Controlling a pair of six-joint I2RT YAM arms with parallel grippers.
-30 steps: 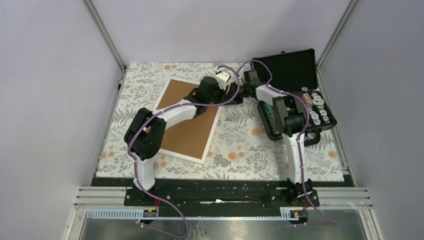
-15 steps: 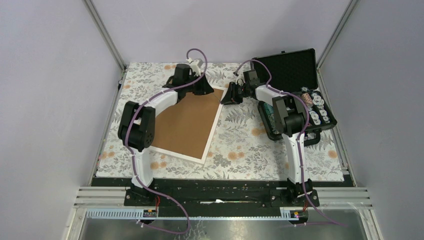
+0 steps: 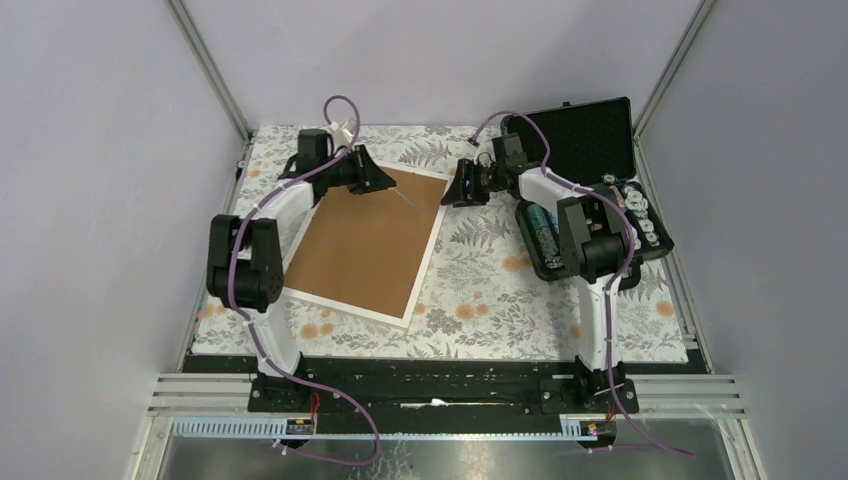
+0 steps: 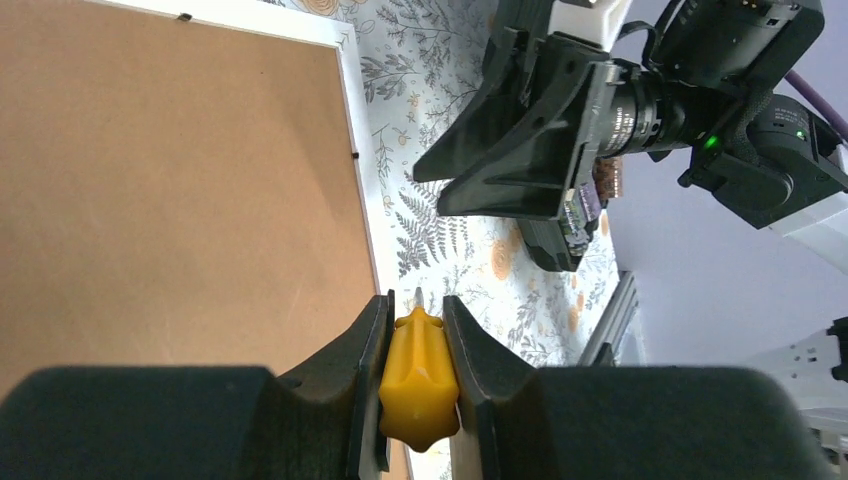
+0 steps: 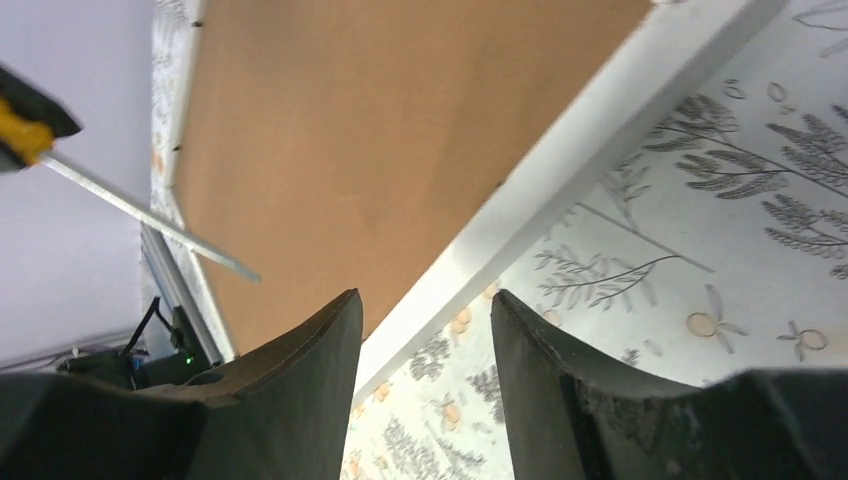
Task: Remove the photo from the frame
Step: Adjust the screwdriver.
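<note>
Top: white-bordered rectangular frame (image 3: 370,240), brown fibreboard back up, flat on floral-clothed table (image 3: 480,270) | left wrist shows grip: left tool (image 4: 418,300) pinches yellow-handled screwdriver (image 4: 418,380) | right wrist: right tool (image 5: 425,300) spread, empty, over frame edge.

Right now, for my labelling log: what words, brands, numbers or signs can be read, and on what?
No text can be read anywhere.
In the black case, the round pieces carry markings too small to read.
The back of the frame is plain brown, no writing.
The screwdriver handle is plain yellow, no lettering.
</note>
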